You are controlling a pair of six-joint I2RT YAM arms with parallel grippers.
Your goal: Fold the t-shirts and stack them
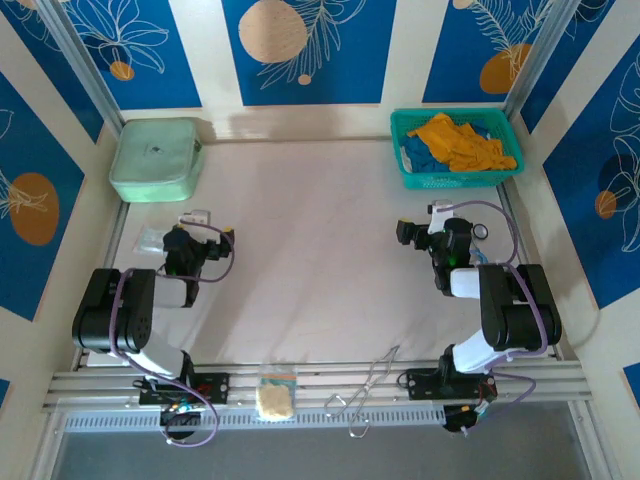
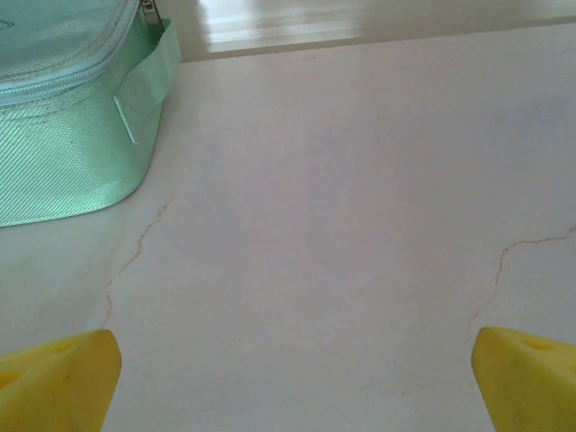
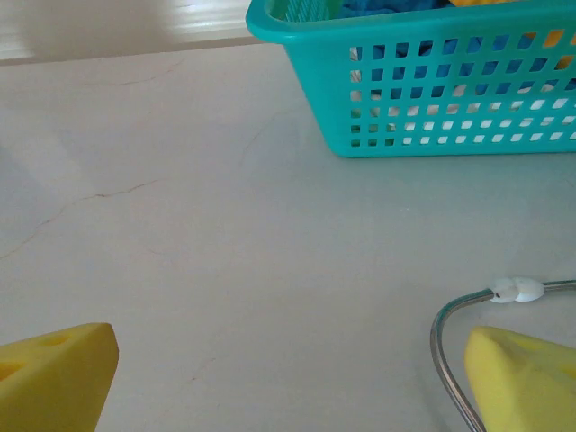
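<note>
Currently both t-shirts' colours sit together in the teal mesh basket (image 1: 455, 181) at the far right of the surface (image 1: 310, 260). The mustard-orange t-shirt (image 1: 462, 141) lies crumpled on top and spills toward the basket's right end, with deep blue t-shirts (image 1: 417, 156) bunched under it at the left end. How many blue ones there are cannot be told from the heap.

At the far left, well apart from the basket, rests a pale mint-green pouch (image 1: 157, 158), zipped, with a strap on its side.

The left gripper (image 2: 288, 387) hangs low over bare surface, near the pouch's near right corner. Its jaws stand wide with nothing between them. The right gripper (image 3: 288, 382) is likewise low over the surface on the near side of the basket, jaws wide and holding nothing. A stethoscope's metal ear tube curves just beside its right fingertip.

Faint hairline cracks run across the pale surface. At the near edge, between the two arm bases, lie a yellowish sponge (image 1: 275, 397) and metal tongs (image 1: 371, 391).
</note>
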